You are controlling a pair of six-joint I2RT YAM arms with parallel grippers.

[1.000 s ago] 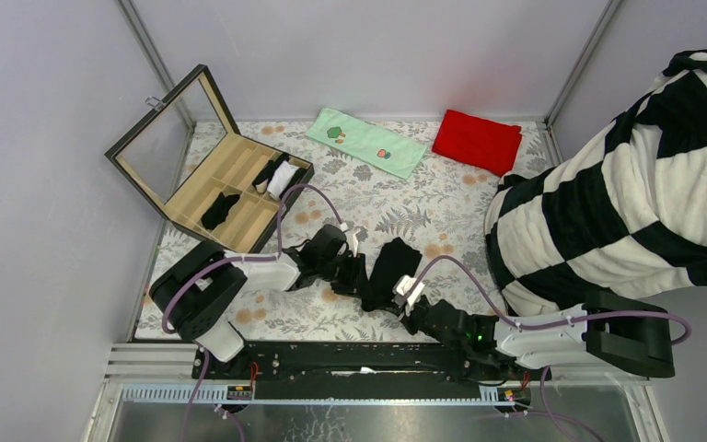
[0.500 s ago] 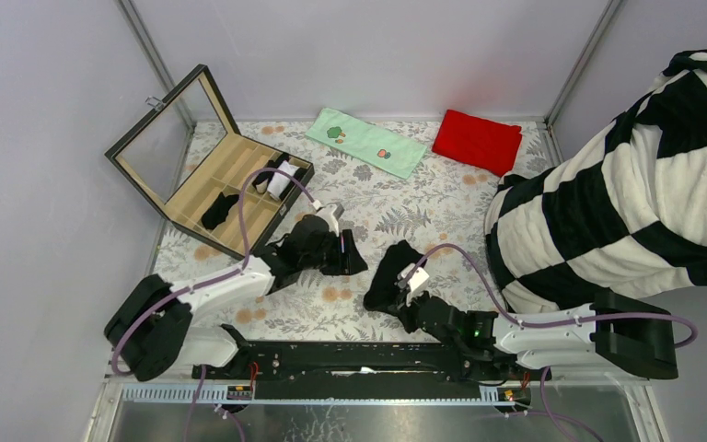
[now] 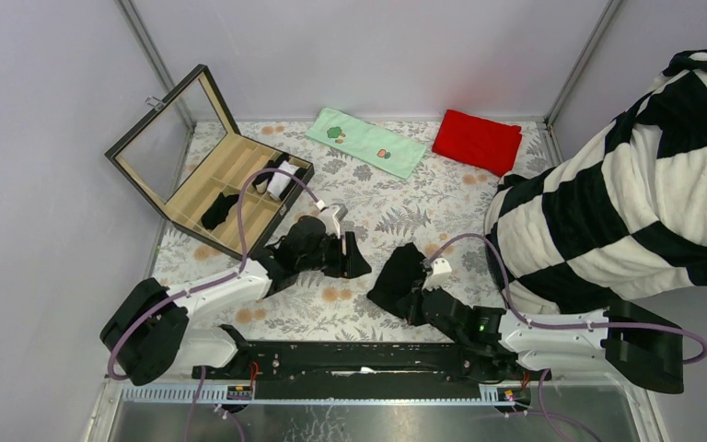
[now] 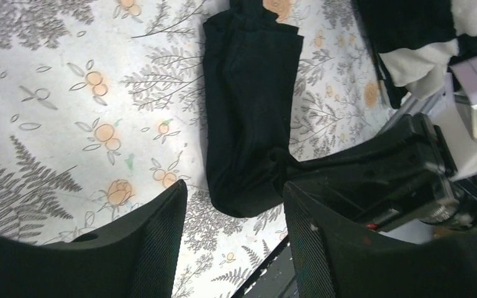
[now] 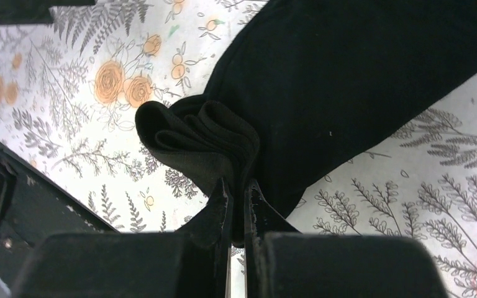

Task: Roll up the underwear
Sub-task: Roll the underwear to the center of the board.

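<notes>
One black underwear [image 3: 403,265] lies as a long folded strip on the floral table cover, right of centre. My right gripper [image 3: 412,296] is at its near end. In the right wrist view the right gripper [image 5: 237,186] is shut on a bunched fold of the underwear [image 5: 348,81]. My left gripper [image 3: 353,261] hovers just left of the strip, apart from it. In the left wrist view the left gripper [image 4: 233,189] is open and empty, with the underwear [image 4: 248,93] stretching away beyond its fingers [image 4: 155,236].
An open wooden box [image 3: 239,189] at the back left holds rolled black pieces [image 3: 219,210] and a white one [image 3: 283,178]. A green cloth [image 3: 366,141] and a red cloth [image 3: 477,140] lie at the back. A checkered blanket [image 3: 626,193] fills the right side.
The left gripper has let go of the underwear, opened and risen. The right gripper has turned, keeping its hold on the cloth's near end.
</notes>
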